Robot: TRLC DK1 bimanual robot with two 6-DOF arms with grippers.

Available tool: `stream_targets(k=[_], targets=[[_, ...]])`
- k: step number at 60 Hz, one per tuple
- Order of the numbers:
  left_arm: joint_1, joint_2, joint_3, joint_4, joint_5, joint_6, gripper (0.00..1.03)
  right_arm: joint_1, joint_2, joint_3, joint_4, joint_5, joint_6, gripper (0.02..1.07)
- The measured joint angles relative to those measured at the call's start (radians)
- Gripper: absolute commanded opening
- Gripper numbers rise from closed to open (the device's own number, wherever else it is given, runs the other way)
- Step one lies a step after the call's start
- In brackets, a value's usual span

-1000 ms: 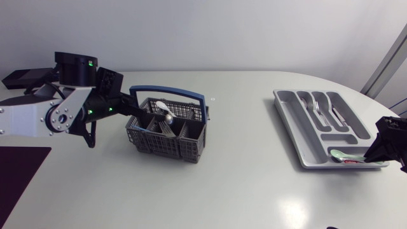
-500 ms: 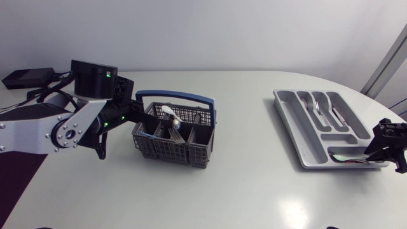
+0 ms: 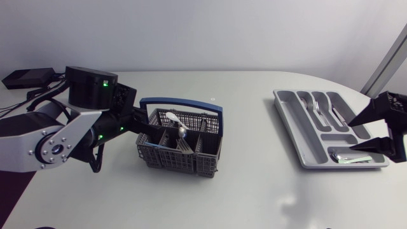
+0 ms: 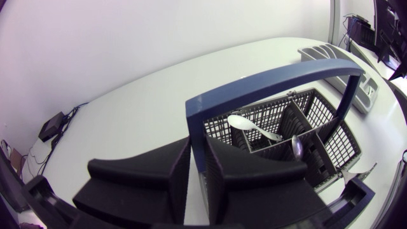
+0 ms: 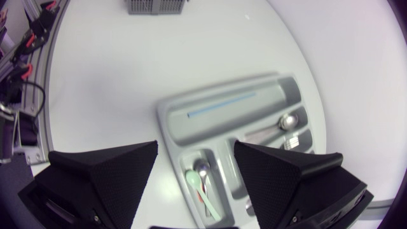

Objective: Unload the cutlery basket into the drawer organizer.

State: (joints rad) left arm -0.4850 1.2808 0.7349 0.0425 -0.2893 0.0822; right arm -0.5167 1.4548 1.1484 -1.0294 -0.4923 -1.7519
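The grey cutlery basket with a blue handle stands left of the table's middle. It holds a white spoon and a metal spoon. My left gripper is shut on the basket's left end, where the blue handle meets the wall, its fingers on either side. The grey drawer organizer lies at the right. My right gripper hovers open over its near right end. A pale green spoon lies in the small front compartment beside a metal spoon.
Forks and spoons lie in the organizer's far compartments. A black box with cables sits at the back left corner. The basket shows far ahead in the right wrist view.
My left arm has dragged the basket to the right. My right gripper has opened, left the green spoon in the organizer and risen above it.
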Motion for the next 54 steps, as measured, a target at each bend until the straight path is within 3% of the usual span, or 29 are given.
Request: stream_targets(k=[8, 15, 21, 28, 39, 47, 54], targets=[[0.007, -0.026, -0.006, -0.024, 0.023, 0.023, 0.05, 0.265, -0.115, -0.096, 0.015, -0.044, 0.264, 0.91], [0.010, -0.055, -0.023, -0.035, 0.045, 0.039, 0.06, 0.534, -0.160, -0.159, 0.180, -0.053, 0.565, 0.91], [0.011, -0.080, -0.037, -0.045, 0.057, 0.049, 0.13, 0.753, -0.148, -0.169, 0.310, -0.035, 0.797, 0.91], [0.013, -0.109, -0.054, -0.057, 0.075, 0.054, 0.21, 0.900, -0.106, -0.169, 0.429, -0.001, 0.961, 0.91], [0.013, -0.140, -0.074, -0.072, 0.098, 0.100, 0.28, 1.003, -0.005, -0.167, 0.578, 0.060, 1.121, 0.91], [0.013, -0.145, -0.089, -0.101, 0.108, 0.111, 0.31, 1.007, 0.058, -0.159, 0.615, 0.103, 1.166, 0.91], [0.013, -0.171, -0.090, -0.117, 0.111, 0.129, 0.40, 1.005, 0.080, -0.150, 0.646, 0.124, 1.177, 0.91]])
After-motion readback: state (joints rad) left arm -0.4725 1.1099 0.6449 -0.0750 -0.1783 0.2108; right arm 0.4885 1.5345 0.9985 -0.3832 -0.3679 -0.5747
